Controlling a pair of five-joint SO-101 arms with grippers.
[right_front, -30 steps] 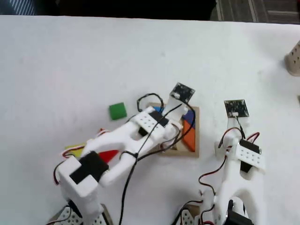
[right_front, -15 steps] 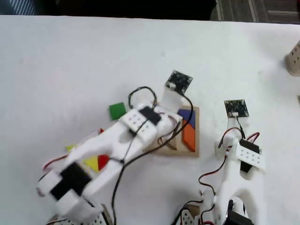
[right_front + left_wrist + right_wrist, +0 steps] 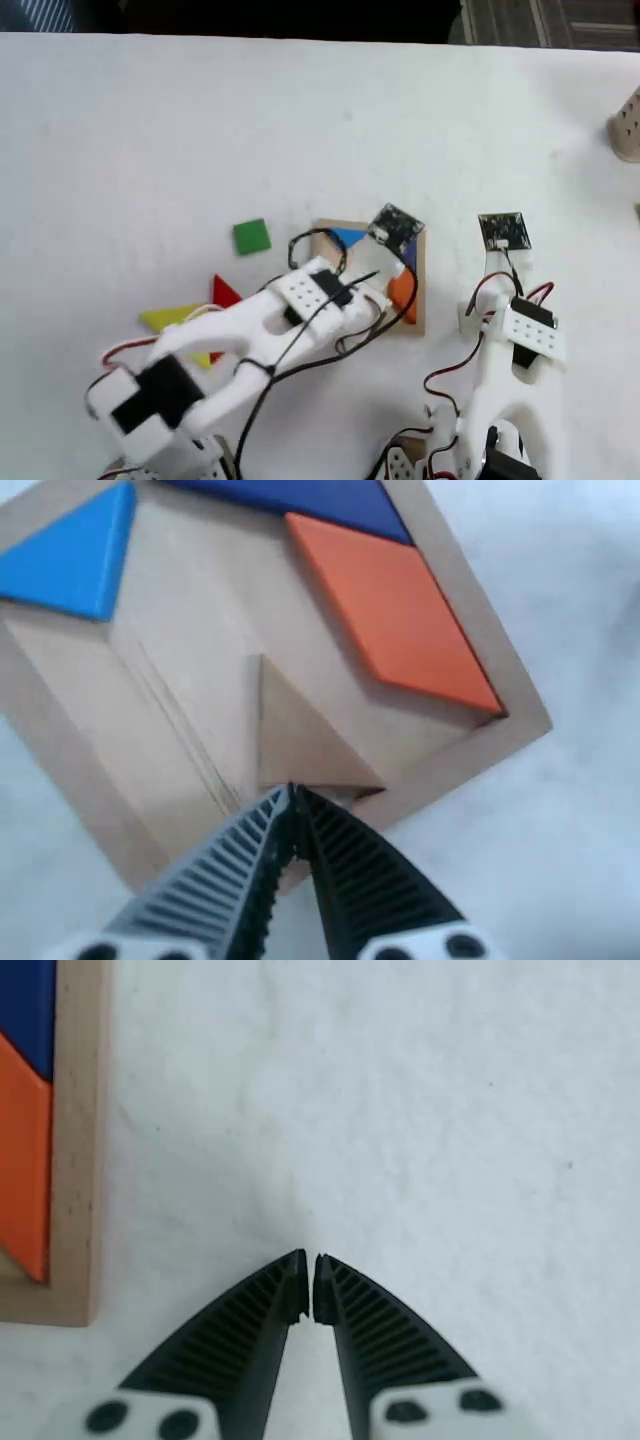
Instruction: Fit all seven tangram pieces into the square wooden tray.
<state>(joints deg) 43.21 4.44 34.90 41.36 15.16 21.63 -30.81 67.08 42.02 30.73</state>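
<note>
The square wooden tray [image 3: 418, 322] lies mid-table and holds a light blue triangle [image 3: 75, 550], a dark blue triangle [image 3: 300, 495] and an orange parallelogram [image 3: 395, 615]. A wood-coloured triangle [image 3: 300, 740] lies on the tray floor [image 3: 150, 680]. My left gripper [image 3: 293, 800] is shut and empty, its tips just above that triangle's edge near the tray rim. On the cloth left of the tray lie a green square [image 3: 251, 236], a red triangle [image 3: 224, 292] and a yellow triangle [image 3: 175, 318]. My right gripper [image 3: 308, 1285] is shut over bare cloth beside the tray's rim [image 3: 80, 1160].
The left arm [image 3: 250, 335] stretches from the front left across to the tray and partly covers it. The right arm [image 3: 520, 335] stands to the tray's right. A pale perforated object [image 3: 627, 125] sits at the far right edge. A white cloth covers the table.
The left arm swung back off the loose pieces and returned low over the tray's right part; the red and yellow triangles now show. The right arm has not moved.
</note>
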